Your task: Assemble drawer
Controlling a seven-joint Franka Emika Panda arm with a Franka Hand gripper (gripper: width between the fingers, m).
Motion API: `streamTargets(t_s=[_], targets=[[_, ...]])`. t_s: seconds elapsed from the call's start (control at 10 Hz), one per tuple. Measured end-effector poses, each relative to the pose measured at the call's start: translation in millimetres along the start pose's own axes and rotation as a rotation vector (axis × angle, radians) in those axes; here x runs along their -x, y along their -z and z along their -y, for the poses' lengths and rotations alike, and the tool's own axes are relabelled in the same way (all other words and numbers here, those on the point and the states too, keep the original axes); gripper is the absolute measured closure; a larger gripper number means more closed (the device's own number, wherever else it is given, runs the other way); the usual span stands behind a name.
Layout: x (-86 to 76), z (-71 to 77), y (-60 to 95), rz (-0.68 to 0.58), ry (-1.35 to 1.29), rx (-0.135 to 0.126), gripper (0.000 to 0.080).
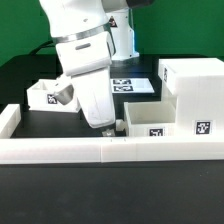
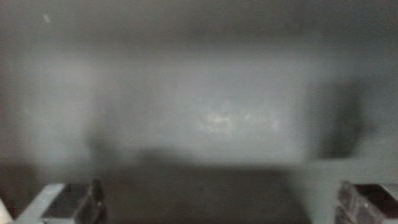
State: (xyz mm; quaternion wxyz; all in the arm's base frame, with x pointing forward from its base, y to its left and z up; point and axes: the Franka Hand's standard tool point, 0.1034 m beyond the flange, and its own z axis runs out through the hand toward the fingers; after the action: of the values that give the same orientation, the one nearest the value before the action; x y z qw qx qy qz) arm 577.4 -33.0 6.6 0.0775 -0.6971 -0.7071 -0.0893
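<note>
The tall white open-sided case (image 1: 195,92) stands at the exterior view's right. One white tray (image 1: 157,124) lies against its left side, beside the border wall. The other tray (image 1: 44,95), with a knob, lies at the exterior view's left. My gripper (image 1: 111,128) points down just to the left of the tray by the case, low over the table. In the wrist view my gripper (image 2: 217,205) is open, its fingers (image 2: 71,202) wide apart with nothing between them. A blurred pale surface (image 2: 214,110) fills that view; I cannot tell which part it is.
The long low white border wall (image 1: 70,150) runs along the front and turns back at the exterior view's left end. The marker board (image 1: 132,85) lies flat on the black table behind my arm. The arm's white body hides the table's middle.
</note>
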Motion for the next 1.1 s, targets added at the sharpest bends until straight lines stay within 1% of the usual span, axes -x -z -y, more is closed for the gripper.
streamTargets(t_s=[0.1, 0.5, 0.6, 0.9, 1.1], targets=[[-3.8, -0.4, -0.7, 0.0, -0.004, 0.0, 0.015], [-0.9, 0.8, -1.7, 0.0, 0.006, -0.002, 0.015], [-2.3, 0.7, -2.5, -0.003, 0.023, -0.004, 0.015], [-23.7, -9.0, -1.4, -0.014, 0.058, 0.006, 0.015], [-40.4, -11.6, -5.5, -0.025, 0.078, 0.003, 0.015]])
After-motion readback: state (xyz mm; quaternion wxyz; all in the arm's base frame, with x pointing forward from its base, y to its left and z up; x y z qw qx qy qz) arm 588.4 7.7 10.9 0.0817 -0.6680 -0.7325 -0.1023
